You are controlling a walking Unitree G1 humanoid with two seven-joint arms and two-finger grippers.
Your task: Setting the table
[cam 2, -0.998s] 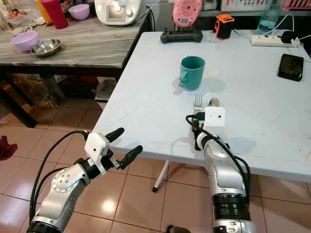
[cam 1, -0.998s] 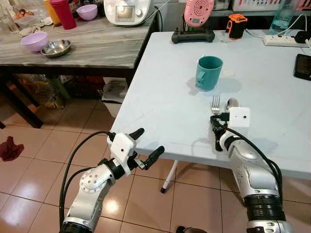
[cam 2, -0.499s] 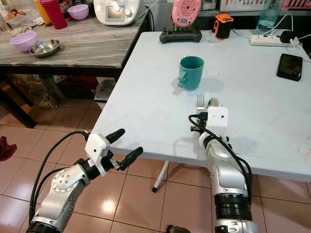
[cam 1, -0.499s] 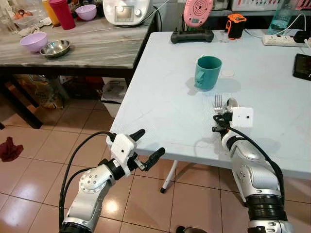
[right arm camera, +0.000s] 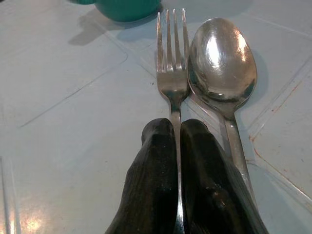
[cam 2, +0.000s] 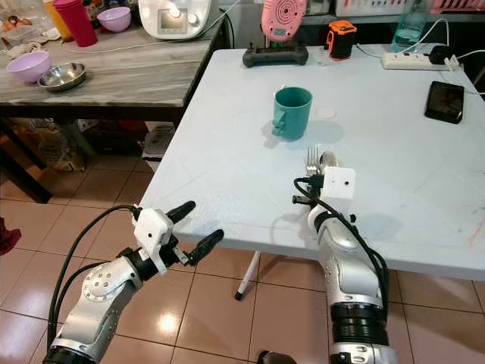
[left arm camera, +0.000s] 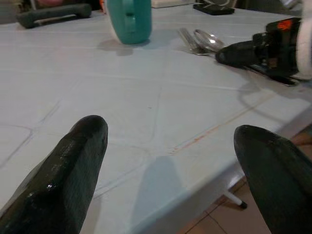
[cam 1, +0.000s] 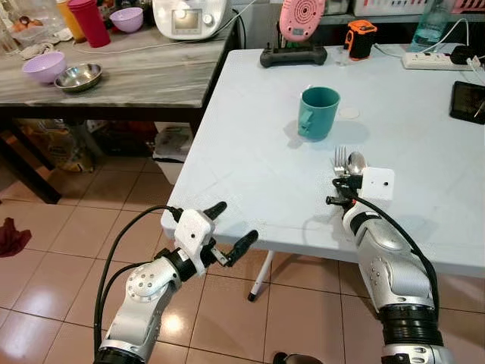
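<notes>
Since earlier, little is changed: the fork [right arm camera: 171,73] is still pinched at its handle by the right fingers [right arm camera: 156,195], spoon [right arm camera: 223,63] beside; thin, stiff, slippery. Left fingers [left arm camera: 73,161] are spread wide.

fork [right arm camera: 171,78] flat | spoon [right arm camera: 223,66] alongside, maybe touching | teal mug [cam 1: 318,112] upright beyond

You're in a home kitchen: a white cooker [cam 1: 189,15], bowls [cam 1: 43,66] and a red tumbler [cam 1: 89,21] crowd the marble-topped side counter [cam 1: 144,72] over terracotta floor tiles [cam 1: 83,220].
</notes>
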